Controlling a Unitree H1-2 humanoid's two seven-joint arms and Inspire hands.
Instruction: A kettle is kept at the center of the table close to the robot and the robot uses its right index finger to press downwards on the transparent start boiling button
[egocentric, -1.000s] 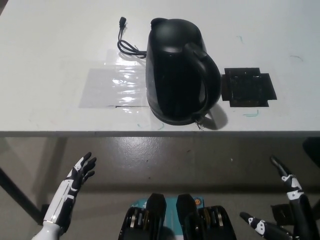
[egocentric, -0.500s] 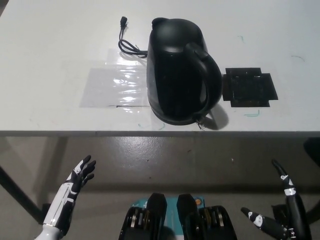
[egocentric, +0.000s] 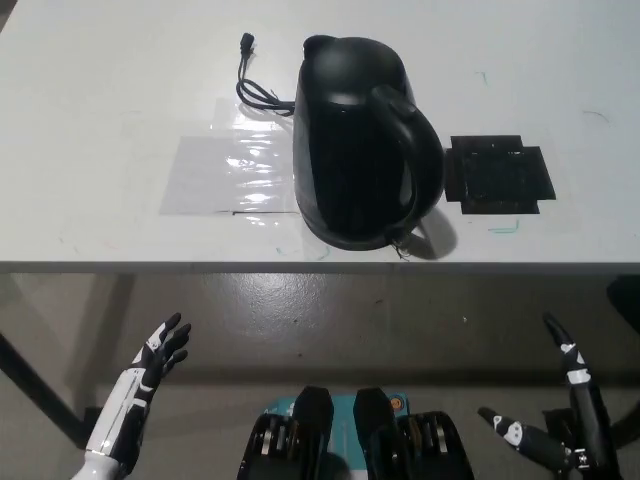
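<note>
A black kettle (egocentric: 358, 140) stands on the white table (egocentric: 100, 90) near its front edge, handle (egocentric: 418, 140) turned to the right. The start button is not discernible against the dark body. My black right hand (egocentric: 560, 425) hangs low at the bottom right, below the table edge, fingers spread and open, far from the kettle. My white left hand (egocentric: 150, 375) rests at the lower left, open, also below the table edge.
A black power cord (egocentric: 255, 85) trails from the kettle's back left. A clear plastic sheet (egocentric: 225, 170) lies left of the kettle. A flat black square pad (egocentric: 497, 173) lies to its right. Grey floor shows under the table front.
My right hand has dropped lower. The left hand has sunk a little. The kettle has not moved.
</note>
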